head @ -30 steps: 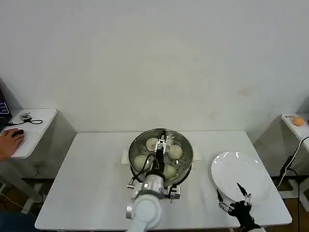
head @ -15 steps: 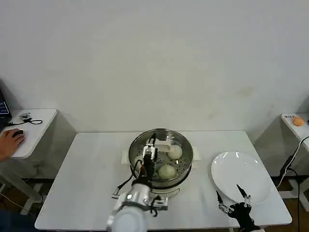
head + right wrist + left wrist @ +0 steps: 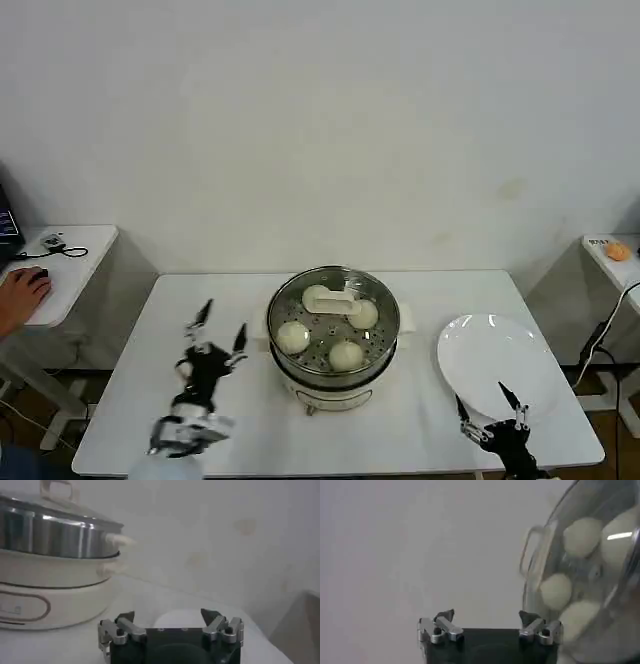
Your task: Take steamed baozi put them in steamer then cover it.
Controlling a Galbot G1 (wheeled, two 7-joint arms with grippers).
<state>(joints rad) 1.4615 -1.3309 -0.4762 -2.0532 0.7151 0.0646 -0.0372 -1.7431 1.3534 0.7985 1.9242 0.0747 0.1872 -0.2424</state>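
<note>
Shiny steel steamer [image 3: 334, 322], clear glass cover [image 3: 352, 288], smooth matt baozi [image 3: 293, 337], glossy plate [image 3: 500, 366]

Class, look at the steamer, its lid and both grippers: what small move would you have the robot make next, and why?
Probably just draw the left gripper back to rest. The cover already sits on the steamer with four steamed baozi under the glass, and both the left gripper and the right gripper are open, holding nothing, so little seems left to do.

White plate [image 3: 495, 365] on white table [image 3: 200, 300]; side desk [image 3: 75, 255] with mouse [image 3: 38, 272].
</note>
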